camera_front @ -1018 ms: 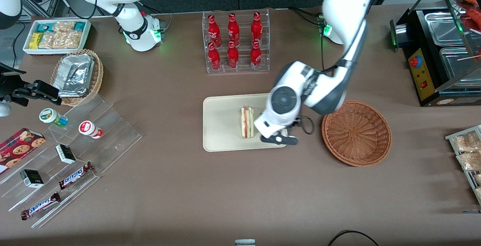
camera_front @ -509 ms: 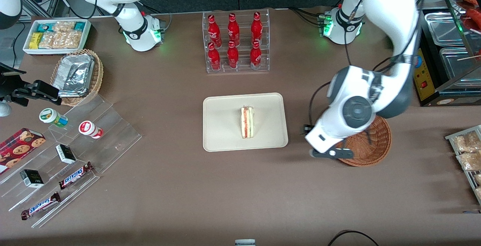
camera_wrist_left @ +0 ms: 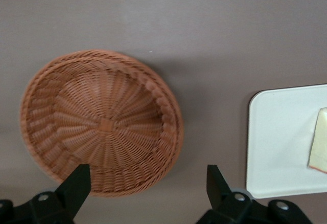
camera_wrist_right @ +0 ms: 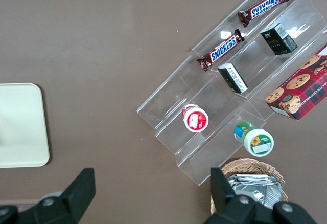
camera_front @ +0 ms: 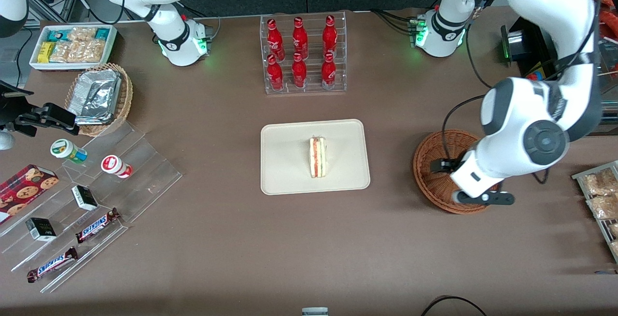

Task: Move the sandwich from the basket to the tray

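Sandwich (camera_front: 317, 157) on tray (camera_front: 285, 180) | gripper (camera_wrist_left: 147, 189) empty, fingers apart, now withdrawn above basket (camera_front: 429, 161)

My gripper (camera_front: 483, 199) hangs with fingers spread above the empty wicker basket beside the tray. Six red bottles (camera_front: 299, 55) stand in a clear rack. Toward the parked arm's end I see a white snack bin (camera_front: 72, 45), a foil package (camera_front: 94, 96) in a tan basket (camera_front: 126, 94), and a clear stepped stand (camera_front: 145, 171) carrying Snickers bars (camera_front: 99, 224).

Brown table (camera_front: 217, 238) with tray (camera_front: 285, 180), basket (camera_front: 427, 171)
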`<state>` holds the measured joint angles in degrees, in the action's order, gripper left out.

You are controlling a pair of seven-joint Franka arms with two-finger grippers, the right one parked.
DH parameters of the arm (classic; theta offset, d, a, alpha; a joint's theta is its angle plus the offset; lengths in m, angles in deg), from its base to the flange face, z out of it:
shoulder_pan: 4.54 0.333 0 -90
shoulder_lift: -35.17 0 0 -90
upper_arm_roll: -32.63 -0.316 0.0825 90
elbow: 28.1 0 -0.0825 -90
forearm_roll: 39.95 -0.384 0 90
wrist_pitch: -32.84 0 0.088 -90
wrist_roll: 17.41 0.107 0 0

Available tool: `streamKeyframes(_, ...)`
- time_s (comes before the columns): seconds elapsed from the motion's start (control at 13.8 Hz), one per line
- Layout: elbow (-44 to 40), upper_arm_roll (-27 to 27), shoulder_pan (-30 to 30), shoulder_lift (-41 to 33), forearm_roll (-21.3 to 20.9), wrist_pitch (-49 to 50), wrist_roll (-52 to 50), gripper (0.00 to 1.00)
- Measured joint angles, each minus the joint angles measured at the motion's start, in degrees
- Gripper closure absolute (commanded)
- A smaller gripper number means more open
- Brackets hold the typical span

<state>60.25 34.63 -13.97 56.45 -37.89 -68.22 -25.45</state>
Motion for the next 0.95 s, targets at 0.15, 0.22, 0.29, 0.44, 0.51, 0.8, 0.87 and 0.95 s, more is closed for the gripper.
streamKeyframes(0.15,0.3,0.0,2.2,-3.3,0.0,3.2,1.6,0.0)
streamKeyframes(0.22,0.5,0.0,3.2,-5.3,0.0,5.4,2.4,0.0)
streamKeyframes(0.29,0.7,0.1,4.2,-7.5,0.0,7.7,3.5,0.0)
streamKeyframes(0.44,1.1,0.7,6.6,-11.5,0.0,11.8,5.5,0.0)
streamKeyframes(0.51,1.3,1.6,8.0,-13.2,0.0,13.1,5.9,0.0)
streamKeyframes(0.8,1.9,3.2,9.9,-17.5,0.0,14.7,5.9,0.0)
streamKeyframes(0.87,1.9,3.2,10.1,-18.4,0.0,15.4,5.9,0.0)
streamKeyframes(0.95,2.0,3.2,10.4,-19.3,0.0,16.0,5.9,0.0)
